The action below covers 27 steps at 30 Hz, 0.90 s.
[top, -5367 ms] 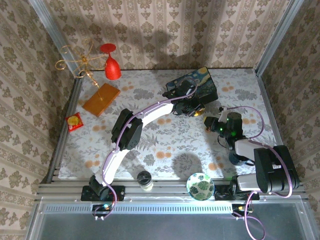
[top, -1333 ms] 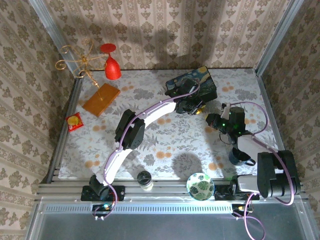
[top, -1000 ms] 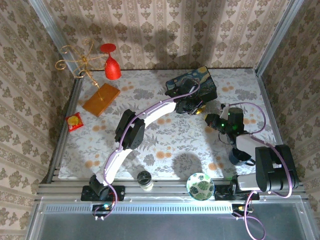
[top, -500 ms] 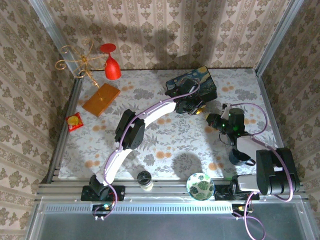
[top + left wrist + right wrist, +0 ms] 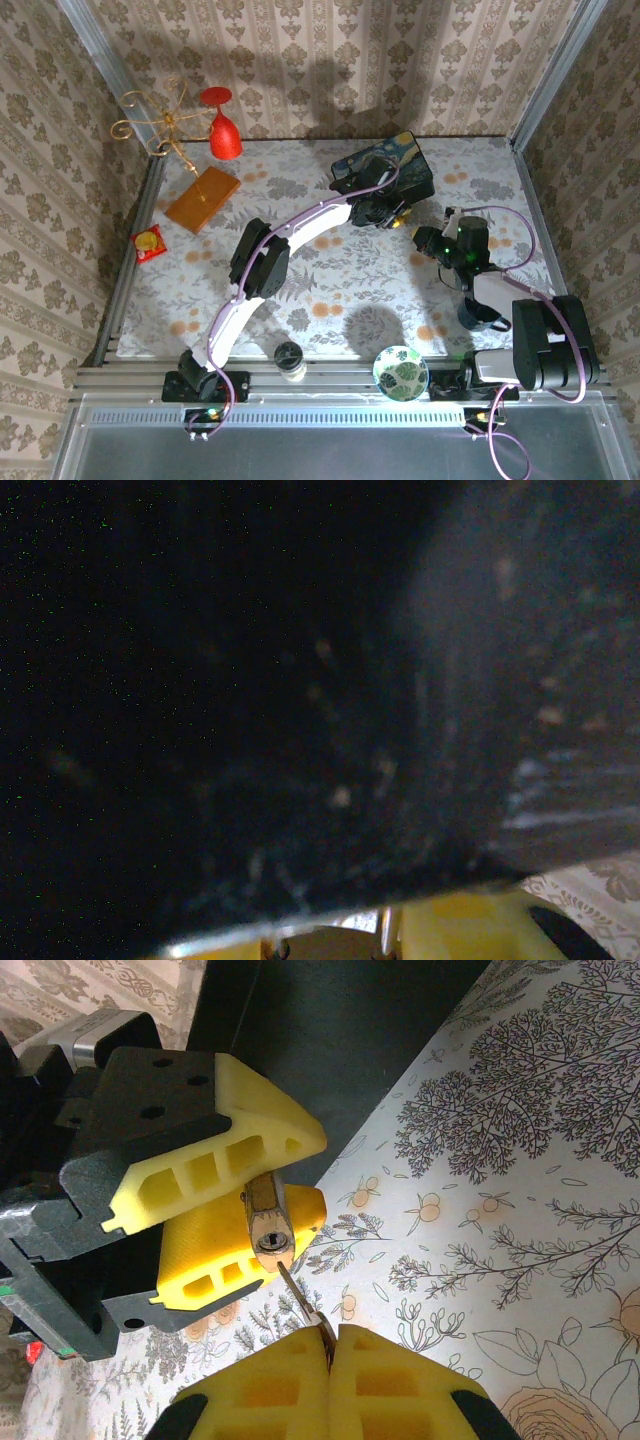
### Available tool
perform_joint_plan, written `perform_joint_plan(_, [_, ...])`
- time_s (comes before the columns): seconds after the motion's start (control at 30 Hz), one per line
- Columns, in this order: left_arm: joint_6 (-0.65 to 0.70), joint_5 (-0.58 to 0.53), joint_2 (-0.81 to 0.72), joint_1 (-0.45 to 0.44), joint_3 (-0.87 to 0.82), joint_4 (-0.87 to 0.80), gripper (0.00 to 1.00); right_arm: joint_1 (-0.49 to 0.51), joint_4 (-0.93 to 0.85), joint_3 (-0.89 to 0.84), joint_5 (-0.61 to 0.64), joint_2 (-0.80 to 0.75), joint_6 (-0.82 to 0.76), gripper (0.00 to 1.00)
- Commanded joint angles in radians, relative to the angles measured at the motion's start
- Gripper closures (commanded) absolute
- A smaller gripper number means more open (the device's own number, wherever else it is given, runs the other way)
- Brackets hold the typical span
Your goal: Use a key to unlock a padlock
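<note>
In the right wrist view the small brass padlock (image 5: pixel 265 1222) is clamped between the yellow fingers (image 5: pixel 230 1140) of my left gripper, with its keyhole facing the camera. My right gripper (image 5: pixel 330 1345) is shut on the slim key (image 5: pixel 305 1305). The key's blade points up-left, and its tip rests at the padlock's lower edge just below the keyhole, outside it. From above, the left gripper (image 5: pixel 392 215) hangs in front of the dark blue starry box (image 5: pixel 385 165), with the right gripper (image 5: pixel 422 236) close on its right. In the left wrist view the box's dark side (image 5: pixel 300 680) looms close, and the padlock (image 5: pixel 325 946) is at the bottom edge.
A red wine glass (image 5: pixel 222 135) and a gold wire ornament (image 5: pixel 150 125) stand at the back left. A brown block (image 5: pixel 203 198) and a red packet (image 5: pixel 149 243) lie on the left. A small cup (image 5: pixel 290 358), a green bowl (image 5: pixel 400 370) and a dark mug (image 5: pixel 480 315) sit near the front.
Since the earliest frame the right gripper has shifted only slightly, close to the padlock. Over the last second both arms have barely moved.
</note>
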Motion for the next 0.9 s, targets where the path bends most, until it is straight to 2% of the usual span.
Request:
perform_joint_plan(0.0, [-0.054, 0.041, 0.024, 0.010, 0.006, 0.029, 1.00, -0.006, 0.034, -0.007, 0.015, 0.011, 0.005, 1.00])
perform_joint_plan(0.87, [-0.058, 0.052, 0.031, 0.005, -0.010, 0.049, 1.00, 0.000, 0.075, -0.001, 0.006, 0.043, 0.031, 1.00])
